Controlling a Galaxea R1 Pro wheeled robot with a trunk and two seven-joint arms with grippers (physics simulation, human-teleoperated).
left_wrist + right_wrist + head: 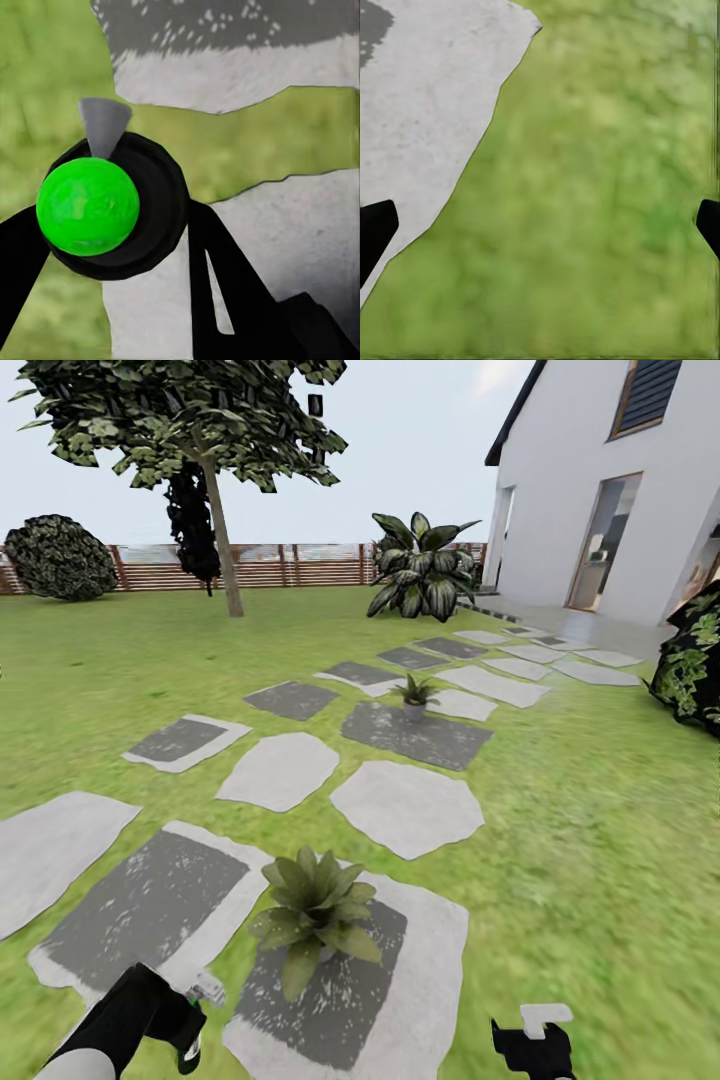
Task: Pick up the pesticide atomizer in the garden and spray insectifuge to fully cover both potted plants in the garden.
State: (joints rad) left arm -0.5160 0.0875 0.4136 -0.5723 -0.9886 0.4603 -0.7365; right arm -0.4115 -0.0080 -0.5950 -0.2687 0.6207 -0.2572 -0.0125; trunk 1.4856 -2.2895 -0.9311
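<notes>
L gripper (112, 232) clamped round tiny bright green-bodied, whitish-nozzled atomizer (90, 206); prob. light, rigid, slick, so grip mid-body; R gripper (540, 225) wide open, empty.

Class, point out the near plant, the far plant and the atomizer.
Near plant (318, 912), head view, middle of the leaf rosette.
Far plant (414, 691), head view, leaves above its base.
Atomizer (88, 206), left wrist view, green rounded body.

Ground: green lawn (590, 840) around me, grey stepping stones (405, 807) running from near left to far right.
Far edge: brown slatted fence (290, 565), a tree (215, 490) before it, round dark bush (58, 557) far left.
Right: white house (600, 480) with a tall doorway (603, 540).
Light: pale, hazy sky (420, 430).
</notes>
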